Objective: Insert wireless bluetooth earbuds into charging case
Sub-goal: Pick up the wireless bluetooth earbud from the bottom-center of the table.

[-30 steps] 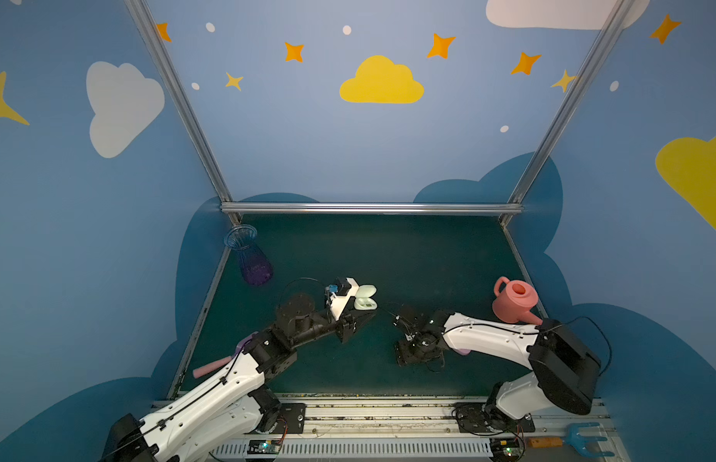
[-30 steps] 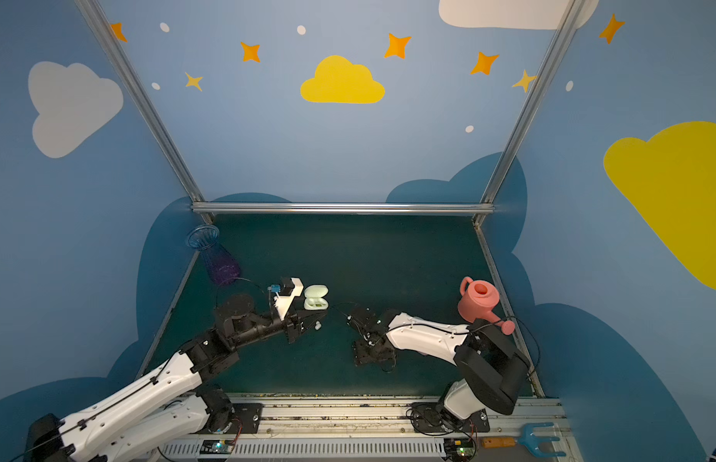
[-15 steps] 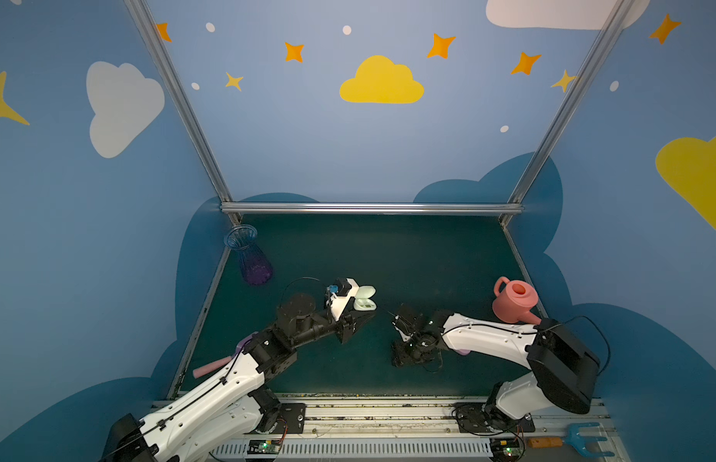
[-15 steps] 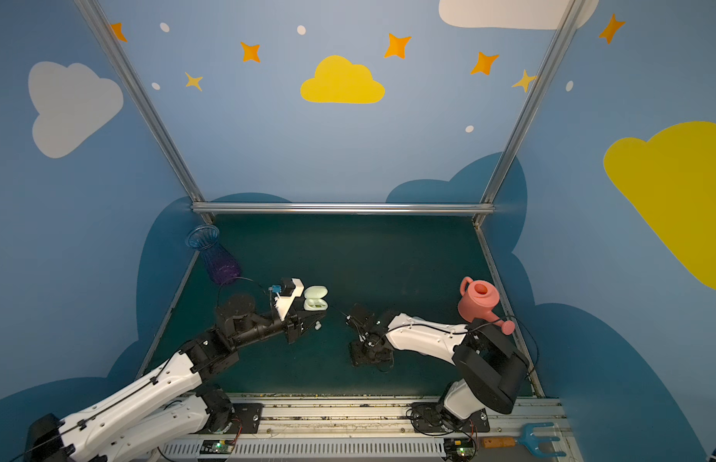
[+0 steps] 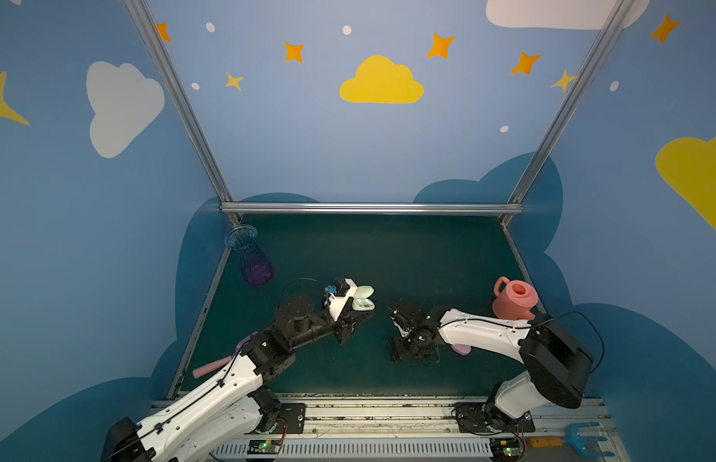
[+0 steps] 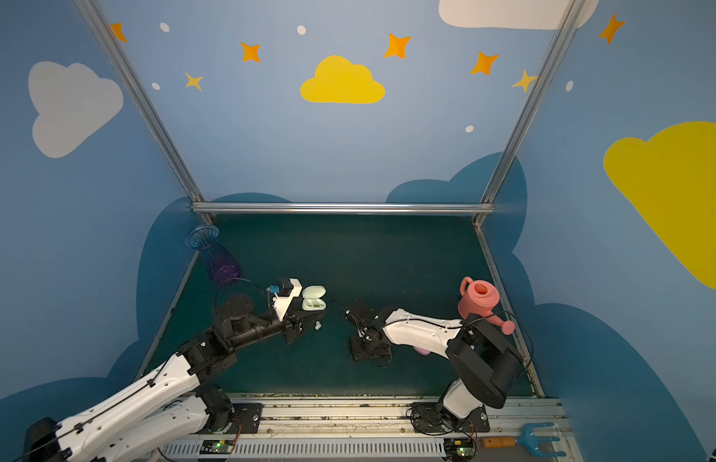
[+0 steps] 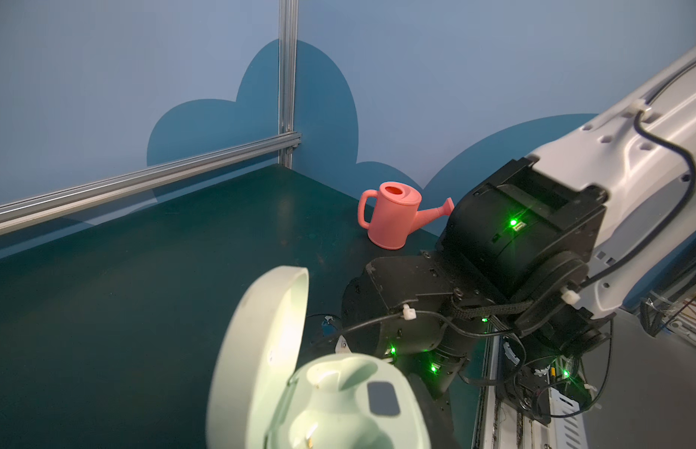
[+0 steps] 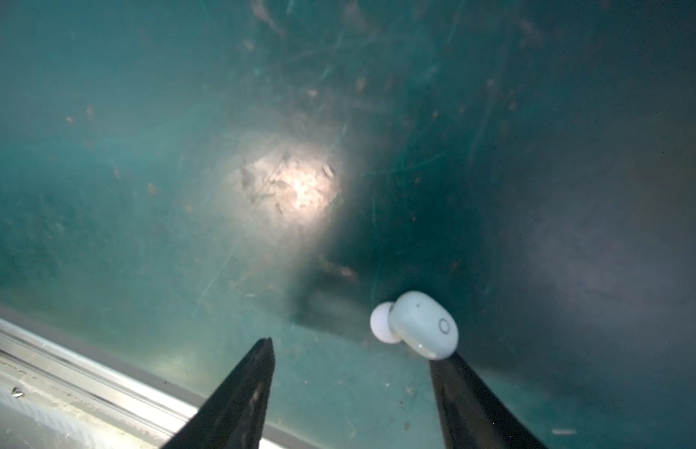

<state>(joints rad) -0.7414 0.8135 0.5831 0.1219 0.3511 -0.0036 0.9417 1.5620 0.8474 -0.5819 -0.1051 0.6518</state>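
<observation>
1. I see the right pincer (image 8: pixel 354 348) with its jaws apart, pointing down at the mat (image 8: pixel 183 194). I judge that width is meant to straddle the earbud.
2. The earbud (image 8: pixel 416 326) lies at one fingertip, touching it, not between the two.
3. The case (image 7: pixel 330 408) stands lid-up right at the left pincer (image 5: pixel 364 318), open to receive, I'd guess. I cannot tell whether those jaws clamp it.

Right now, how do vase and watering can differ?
The vase is see-through purple; the watering can is opaque pink. The can has a handle and spout; the vase has neither. The vase sits at the far-left corner, the can by the right edge. Both rest on the table.
</observation>
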